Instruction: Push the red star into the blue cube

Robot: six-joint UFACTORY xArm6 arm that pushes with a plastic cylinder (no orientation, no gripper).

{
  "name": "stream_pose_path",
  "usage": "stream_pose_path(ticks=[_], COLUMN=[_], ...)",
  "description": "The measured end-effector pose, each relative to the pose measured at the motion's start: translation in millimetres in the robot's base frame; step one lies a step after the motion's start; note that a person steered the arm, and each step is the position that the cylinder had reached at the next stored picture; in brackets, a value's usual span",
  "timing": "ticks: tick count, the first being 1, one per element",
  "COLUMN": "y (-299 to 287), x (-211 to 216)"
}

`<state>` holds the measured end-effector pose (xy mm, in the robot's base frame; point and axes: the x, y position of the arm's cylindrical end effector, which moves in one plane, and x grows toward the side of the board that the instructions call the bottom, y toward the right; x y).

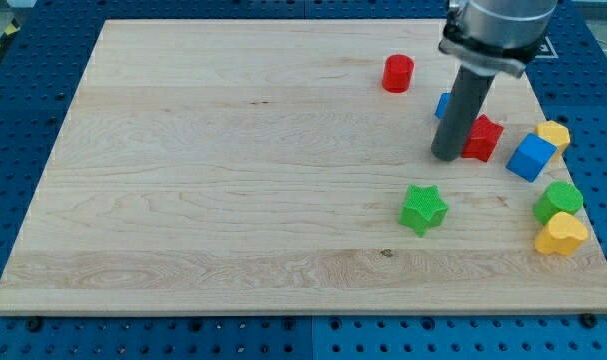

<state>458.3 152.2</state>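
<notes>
The red star point(484, 137) lies on the wooden board point(233, 170) near the view's right. The blue cube point(530, 157) sits just to its right, a small gap apart. My tip point(446, 157) stands on the board right at the red star's left side, touching or nearly touching it. The rod partly hides a second blue block point(443, 104) behind it.
A red cylinder point(398, 73) stands up and left of my tip. A green star point(423, 209) lies below my tip. At the right edge are a yellow block point(554, 134), a green block point(559, 200) and a yellow block point(562, 235).
</notes>
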Motion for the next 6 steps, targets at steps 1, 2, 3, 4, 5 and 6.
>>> stream_pose_path(ticks=[1, 2, 3, 4, 5, 6], y=[-3, 9, 15, 21, 30, 30], x=[27, 16, -9, -42, -53, -16])
